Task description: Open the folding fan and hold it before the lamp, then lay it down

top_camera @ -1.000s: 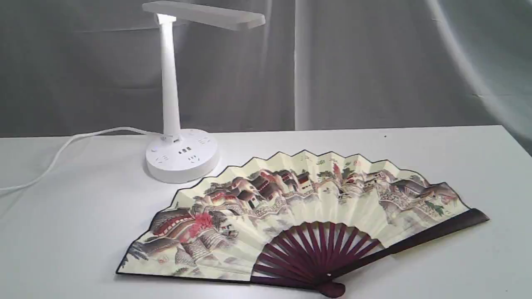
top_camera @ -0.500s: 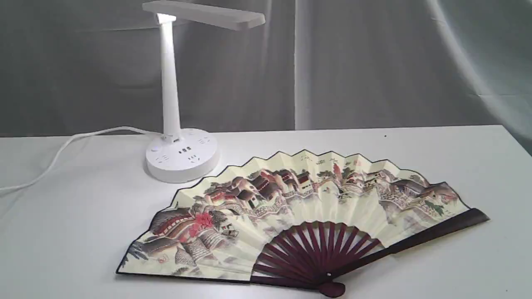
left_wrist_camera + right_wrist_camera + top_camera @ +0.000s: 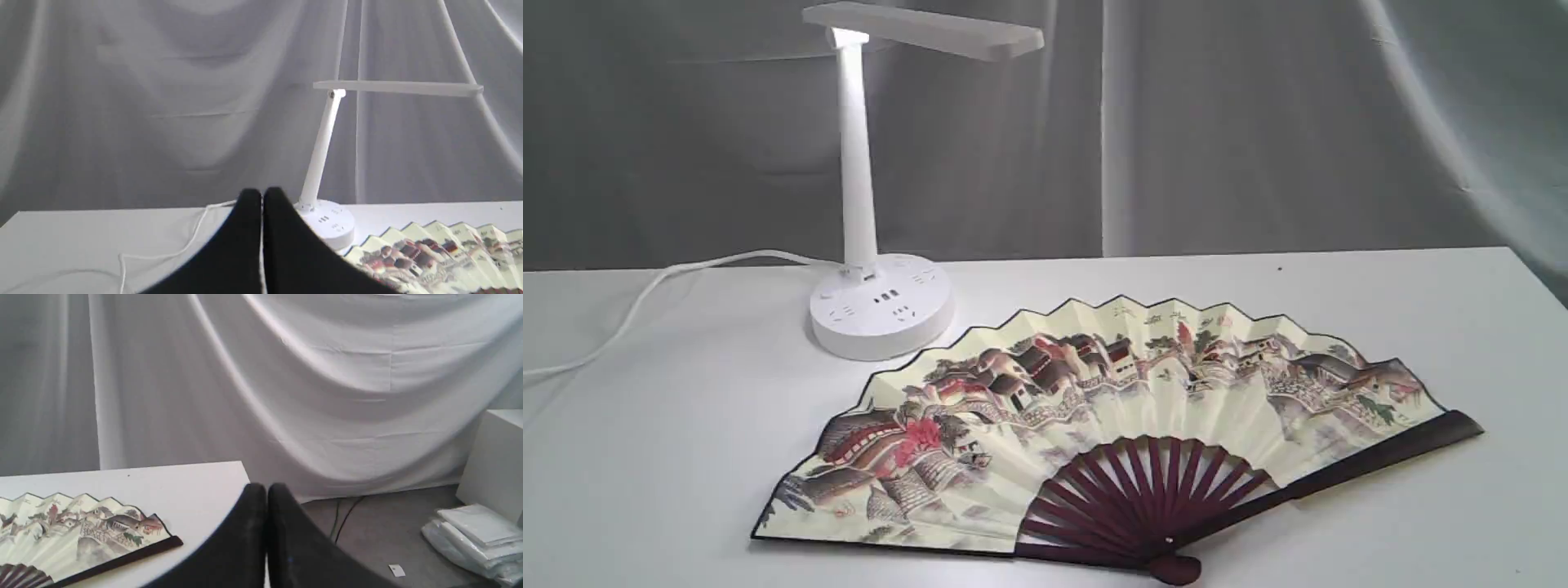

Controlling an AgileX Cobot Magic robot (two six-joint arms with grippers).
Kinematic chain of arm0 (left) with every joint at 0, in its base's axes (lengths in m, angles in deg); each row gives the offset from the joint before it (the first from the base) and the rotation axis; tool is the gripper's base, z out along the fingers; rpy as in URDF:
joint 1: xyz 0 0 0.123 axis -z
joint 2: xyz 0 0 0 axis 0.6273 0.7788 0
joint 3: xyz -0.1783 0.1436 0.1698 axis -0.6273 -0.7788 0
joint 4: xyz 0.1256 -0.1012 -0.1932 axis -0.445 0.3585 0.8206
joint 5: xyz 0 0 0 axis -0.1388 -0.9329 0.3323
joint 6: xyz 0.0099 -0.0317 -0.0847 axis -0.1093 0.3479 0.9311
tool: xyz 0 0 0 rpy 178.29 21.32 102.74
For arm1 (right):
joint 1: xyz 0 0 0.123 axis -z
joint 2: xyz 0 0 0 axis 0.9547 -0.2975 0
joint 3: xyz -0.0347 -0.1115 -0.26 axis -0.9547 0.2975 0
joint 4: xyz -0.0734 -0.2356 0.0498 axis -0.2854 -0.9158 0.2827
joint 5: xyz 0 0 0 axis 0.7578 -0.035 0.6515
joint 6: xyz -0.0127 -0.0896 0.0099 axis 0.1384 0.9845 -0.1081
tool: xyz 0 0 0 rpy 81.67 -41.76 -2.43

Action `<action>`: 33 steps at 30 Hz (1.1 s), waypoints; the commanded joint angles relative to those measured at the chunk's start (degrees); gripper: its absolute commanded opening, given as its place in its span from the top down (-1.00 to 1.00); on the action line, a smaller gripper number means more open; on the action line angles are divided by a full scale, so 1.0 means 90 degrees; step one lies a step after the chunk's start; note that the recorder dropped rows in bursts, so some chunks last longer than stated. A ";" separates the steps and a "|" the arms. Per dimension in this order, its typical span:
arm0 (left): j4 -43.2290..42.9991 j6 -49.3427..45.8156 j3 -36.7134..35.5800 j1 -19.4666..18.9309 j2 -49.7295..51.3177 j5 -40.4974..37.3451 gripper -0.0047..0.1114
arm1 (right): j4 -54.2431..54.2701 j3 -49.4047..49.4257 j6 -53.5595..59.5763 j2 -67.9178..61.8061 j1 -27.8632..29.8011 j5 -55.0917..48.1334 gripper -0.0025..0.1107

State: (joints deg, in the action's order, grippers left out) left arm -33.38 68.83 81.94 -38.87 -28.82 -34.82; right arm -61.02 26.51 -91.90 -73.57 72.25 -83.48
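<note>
Lying flat: the folding fan (image 3: pixel 1111 400) is seen fully spread on the table (image 3: pixel 645 457), painted side up, with its pivot toward the near edge; the laying-down step is judged done.
Fan and lamp: the pleated edge is placed just beside the round base of the lamp (image 3: pixel 858 188); contact cannot be told.
Lamp: the stem is set upright and the bar head is pointed toward the fan's side.
Left end effector (image 3: pixel 261 196): closed and empty, held apart from the fan, on the lamp's side.
Right end effector (image 3: pixel 266 490): closed and empty, held by the table's right corner, apart from the fan.
Surroundings: a white cord (image 3: pixel 645 294) is trailed left from the base; grey cloth (image 3: pixel 1258 122) is hung behind; wrapped packets (image 3: pixel 474 535) are stacked on the floor.
Obstructions: nothing is seen on the fan; only the base and cord are close.
</note>
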 commanded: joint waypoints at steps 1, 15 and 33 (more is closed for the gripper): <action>-0.0010 -0.0076 -0.0703 0.0002 0.0005 0.1076 0.92 | -0.0007 0.0581 -0.0156 -0.0003 -0.0017 0.0328 0.96; -0.0019 -0.0064 -0.4000 0.0002 0.0005 0.4713 0.92 | 0.0149 0.3751 -0.0199 -0.0003 -0.0017 0.3310 0.96; -0.0019 -0.0064 -0.5619 0.0002 0.0005 0.5329 0.92 | 0.0536 0.5835 -0.0199 -0.0003 -0.0017 0.6652 0.96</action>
State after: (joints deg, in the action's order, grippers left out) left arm -33.51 68.55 31.84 -38.87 -28.61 12.05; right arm -56.57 76.81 -93.42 -73.78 72.25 -24.89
